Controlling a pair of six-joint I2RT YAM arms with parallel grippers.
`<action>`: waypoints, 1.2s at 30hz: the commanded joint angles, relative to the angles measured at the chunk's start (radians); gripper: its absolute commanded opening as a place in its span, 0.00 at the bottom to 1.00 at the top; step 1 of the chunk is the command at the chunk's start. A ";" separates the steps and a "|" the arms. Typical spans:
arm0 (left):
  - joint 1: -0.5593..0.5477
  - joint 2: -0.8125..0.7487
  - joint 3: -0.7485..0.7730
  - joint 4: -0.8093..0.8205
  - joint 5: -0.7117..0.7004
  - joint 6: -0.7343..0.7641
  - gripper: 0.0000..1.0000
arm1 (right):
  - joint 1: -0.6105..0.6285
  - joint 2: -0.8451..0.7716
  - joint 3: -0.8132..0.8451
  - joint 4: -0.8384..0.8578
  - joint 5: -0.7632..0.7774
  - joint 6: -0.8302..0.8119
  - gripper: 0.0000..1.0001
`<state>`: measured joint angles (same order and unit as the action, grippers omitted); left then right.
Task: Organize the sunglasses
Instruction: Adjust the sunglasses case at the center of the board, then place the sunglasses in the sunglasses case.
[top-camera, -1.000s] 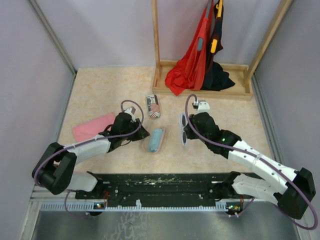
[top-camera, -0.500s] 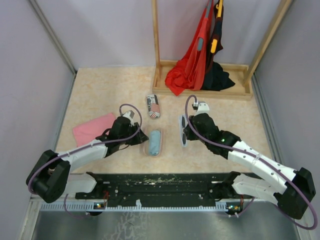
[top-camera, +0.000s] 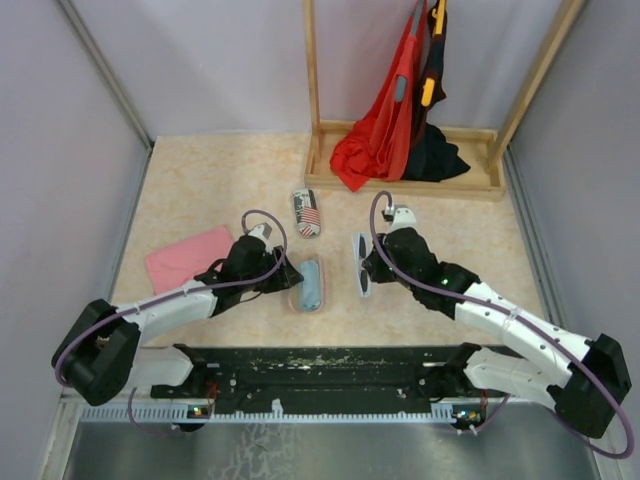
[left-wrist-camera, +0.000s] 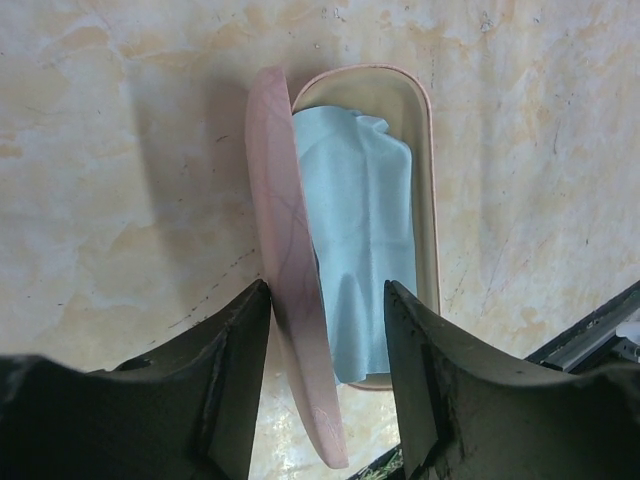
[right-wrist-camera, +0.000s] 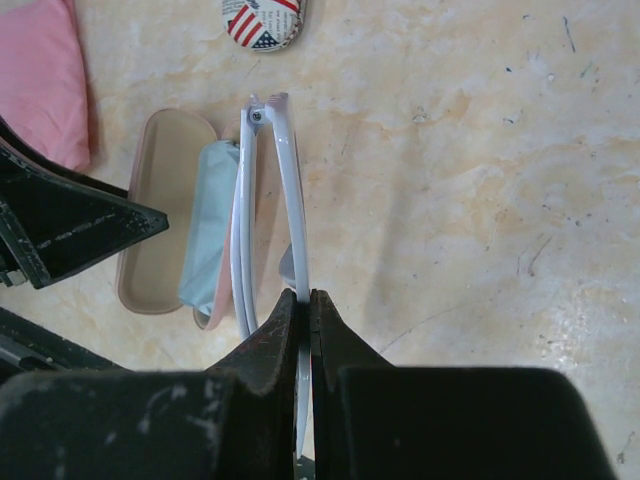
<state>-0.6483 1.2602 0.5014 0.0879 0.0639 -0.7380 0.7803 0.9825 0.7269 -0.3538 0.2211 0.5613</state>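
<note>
At the near edge the two arm bases sit on a dark rail, and both arms reach out over the table (top-camera: 210, 180), a beige, marbled top with faint scuffs.

The left gripper (left-wrist-camera: 326, 295) is about half open. It straddles the raised lid (left-wrist-camera: 285, 230) of an open pink case (left-wrist-camera: 400, 90), and neither finger clearly presses on the lid. My guess is that it is there to brace the lid and keep the case from sliding while something goes in. A light-blue cloth (left-wrist-camera: 355, 230) lies crumpled in the tray, so the glasses would come to rest on top of it.

Just right of the case, the right gripper (right-wrist-camera: 303, 300) is pinched tight on the pale frame of the sunglasses (top-camera: 360, 262). It holds them edge-up with their length running near to far, roughly in line with the case. That suits lowering them straight into the tray, which they have not yet reached. Only this one pair is in view.

A flat pink pad (top-camera: 187, 256) lies just behind the left arm. Farther off, past the open case, a flag-printed case (top-camera: 307, 212) lies closed, apart from everything else.

At the far right a wooden rack (top-camera: 400, 185) holds a red garment (top-camera: 375, 140) and a dark one (top-camera: 435, 155). Plain pale walls enclose the table on three sides
</note>
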 joint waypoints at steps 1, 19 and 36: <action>-0.010 -0.018 0.021 0.004 -0.004 -0.007 0.56 | -0.012 -0.004 0.005 0.084 -0.050 0.023 0.00; -0.015 -0.056 0.031 -0.002 -0.006 -0.014 0.47 | -0.012 0.140 0.000 0.249 -0.216 0.073 0.00; -0.019 -0.065 0.029 0.018 0.011 -0.021 0.41 | -0.021 0.310 0.003 0.415 -0.317 0.135 0.00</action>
<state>-0.6571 1.2201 0.5087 0.0757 0.0639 -0.7521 0.7734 1.2572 0.7177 -0.0616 -0.0563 0.6537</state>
